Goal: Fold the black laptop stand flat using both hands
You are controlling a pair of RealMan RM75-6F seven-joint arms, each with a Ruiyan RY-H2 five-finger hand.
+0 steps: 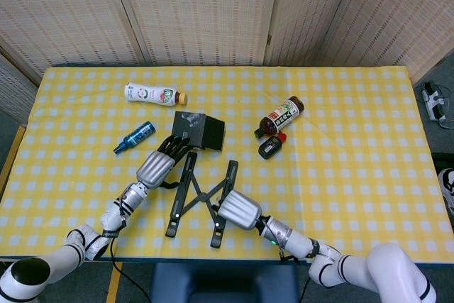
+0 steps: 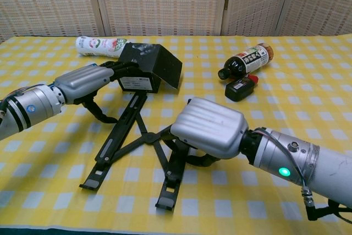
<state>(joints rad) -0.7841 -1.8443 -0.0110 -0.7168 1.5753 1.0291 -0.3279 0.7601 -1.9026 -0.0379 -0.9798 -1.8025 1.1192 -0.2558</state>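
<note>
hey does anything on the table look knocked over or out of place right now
All the bottles lie on their sides: the white bottle near the far edge, the blue bottle, and the dark sauce bottle beside a small black bottle with a red cap. Nothing looks spilled.

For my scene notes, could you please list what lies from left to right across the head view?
Blue bottle → white bottle → black box → small black bottle → brown bottle.

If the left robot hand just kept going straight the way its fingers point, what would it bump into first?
Most likely the small black box sitting just past the top of the black folding laptop stand. The left robot hand points up-table at it, and its fingertips already look to be at or touching the box's near side, though exact contact is hard to judge.
</note>
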